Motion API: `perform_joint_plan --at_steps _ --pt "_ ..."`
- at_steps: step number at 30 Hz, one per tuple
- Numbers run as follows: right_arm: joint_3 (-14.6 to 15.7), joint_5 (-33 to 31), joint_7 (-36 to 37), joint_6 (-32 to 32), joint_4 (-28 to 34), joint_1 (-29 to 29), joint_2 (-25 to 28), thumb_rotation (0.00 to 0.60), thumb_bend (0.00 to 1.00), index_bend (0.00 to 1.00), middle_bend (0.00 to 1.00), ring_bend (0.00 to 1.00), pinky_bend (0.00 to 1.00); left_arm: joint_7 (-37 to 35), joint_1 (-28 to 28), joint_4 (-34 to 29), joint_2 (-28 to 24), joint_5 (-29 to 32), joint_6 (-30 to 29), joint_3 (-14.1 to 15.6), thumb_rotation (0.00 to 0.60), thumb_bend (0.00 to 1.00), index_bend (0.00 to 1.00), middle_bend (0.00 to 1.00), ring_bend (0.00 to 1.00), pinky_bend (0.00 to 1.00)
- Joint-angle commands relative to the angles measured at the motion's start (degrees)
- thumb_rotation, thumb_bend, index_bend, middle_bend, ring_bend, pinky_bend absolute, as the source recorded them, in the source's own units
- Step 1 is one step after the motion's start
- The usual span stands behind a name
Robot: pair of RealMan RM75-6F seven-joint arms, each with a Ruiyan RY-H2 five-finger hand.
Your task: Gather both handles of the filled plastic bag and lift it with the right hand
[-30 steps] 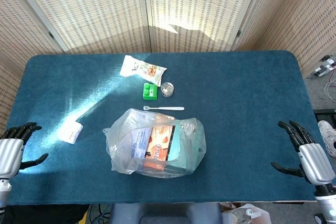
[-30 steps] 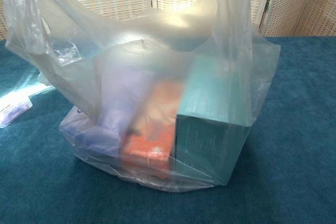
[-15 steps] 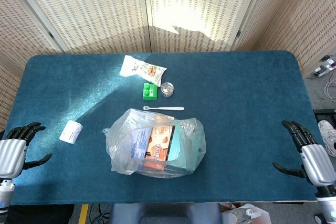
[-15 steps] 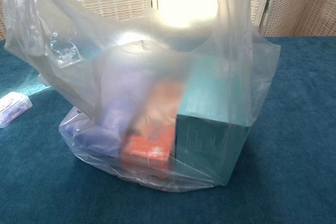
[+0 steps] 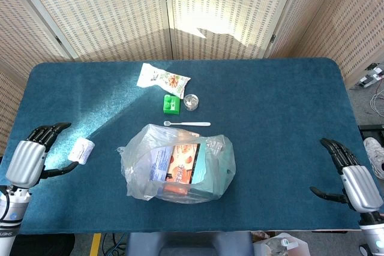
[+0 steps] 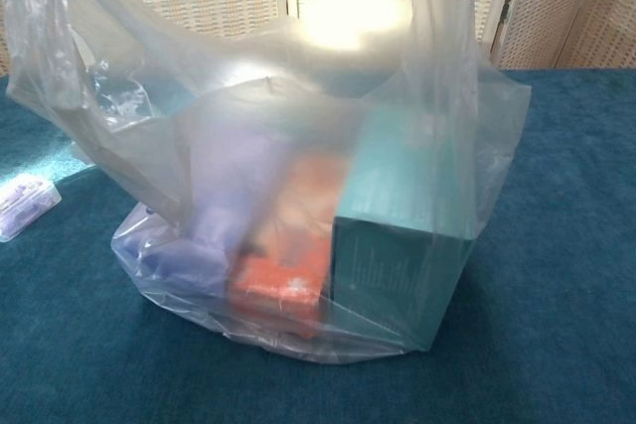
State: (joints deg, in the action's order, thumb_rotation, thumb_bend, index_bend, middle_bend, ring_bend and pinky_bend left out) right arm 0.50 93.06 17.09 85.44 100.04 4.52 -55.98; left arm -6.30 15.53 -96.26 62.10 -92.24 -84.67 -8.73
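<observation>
At table edges, left robot hand (image 5: 29,161) spread, right robot hand (image 5: 355,182) spread, plastic bag (image 5: 177,163) between.

L hand (image 5: 31,159) further in, higher.

The table (image 5: 282,106) has a dark teal, felt-like top with rounded far corners. Behind it stands a folding screen (image 5: 108,10) of woven, light tan panels set in pale frames; the panels meet at angles around the far edge of the table. A bright patch of sunlight (image 5: 210,25) falls on the middle panels, and a paler streak of light crosses the left part of the tabletop. At the right edge, grey floor (image 5: 375,97) shows with what appear to be loose cables (image 5: 377,76).
</observation>
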Motion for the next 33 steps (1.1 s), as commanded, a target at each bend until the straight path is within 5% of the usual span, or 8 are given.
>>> perform_joint_plan --at_steps 1,15,33 --pt "0.1 0.1 0.0 0.1 0.0 -0.1 -0.1 0.600 0.05 0.00 0.05 0.03 0.12 -2.4 1.3 -1.7 -0.6 -1.4 0.4 -0.4 0.600 0.10 0.14 0.21 0.24 0.21" --pt "0.3 1.2 -0.4 1.0 0.4 -0.5 -0.1 0.600 0.05 0.00 0.05 0.03 0.12 -12.5 7.3 -7.2 -0.2 -5.6 3.6 -0.7 0.600 0.10 0.17 0.21 0.24 0.21" --pt "0.2 1.3 0.0 0.4 -0.1 0.0 -0.1 0.600 0.05 0.00 0.05 0.03 0.12 -14.4 15.1 -8.6 5.8 -4.4 10.3 -1.4 0.600 0.10 0.21 0.21 0.24 0.18"
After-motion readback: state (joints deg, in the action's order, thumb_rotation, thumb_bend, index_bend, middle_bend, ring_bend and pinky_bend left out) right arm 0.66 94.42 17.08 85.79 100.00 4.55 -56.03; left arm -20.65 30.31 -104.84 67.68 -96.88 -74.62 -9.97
